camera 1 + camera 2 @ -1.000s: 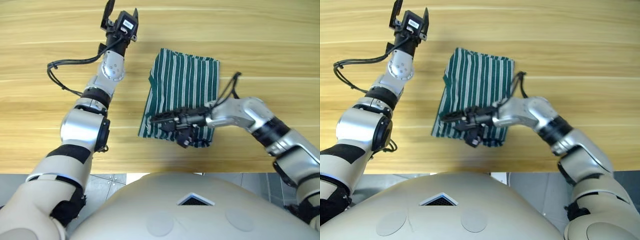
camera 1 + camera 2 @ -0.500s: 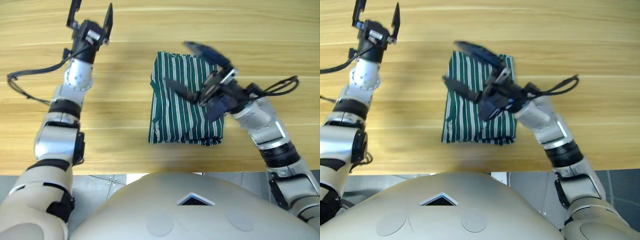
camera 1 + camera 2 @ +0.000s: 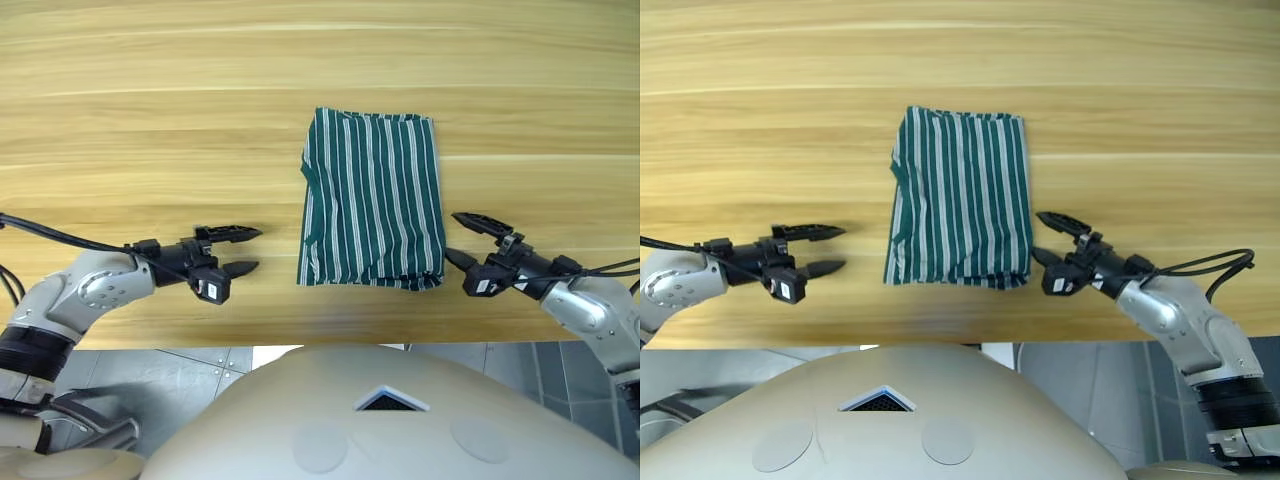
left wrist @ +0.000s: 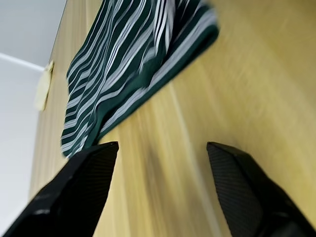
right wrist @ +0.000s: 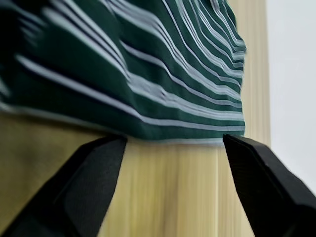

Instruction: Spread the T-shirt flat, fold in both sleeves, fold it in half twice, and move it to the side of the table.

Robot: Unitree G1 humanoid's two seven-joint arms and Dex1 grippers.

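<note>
The green T-shirt with white stripes (image 3: 372, 198) lies folded into a narrow rectangle at the middle of the wooden table (image 3: 150, 120), its near end close to the front edge. My left gripper (image 3: 250, 250) is low over the table to the shirt's left, open and holding nothing, fingertips pointing at the shirt's near left corner (image 4: 79, 138). My right gripper (image 3: 455, 238) is open just right of the shirt's near right corner, a small gap away. The shirt's folded edge (image 5: 163, 118) lies right in front of its spread fingers.
The table's front edge (image 3: 300, 335) runs just below both grippers. Bare wood extends to the left, right and far side of the shirt. Grey floor tiles (image 3: 210, 362) show beyond the edge.
My left arm swung from the far left of the table down to the near side beside the shirt. My right gripper left the shirt and drew back to its near right corner.
</note>
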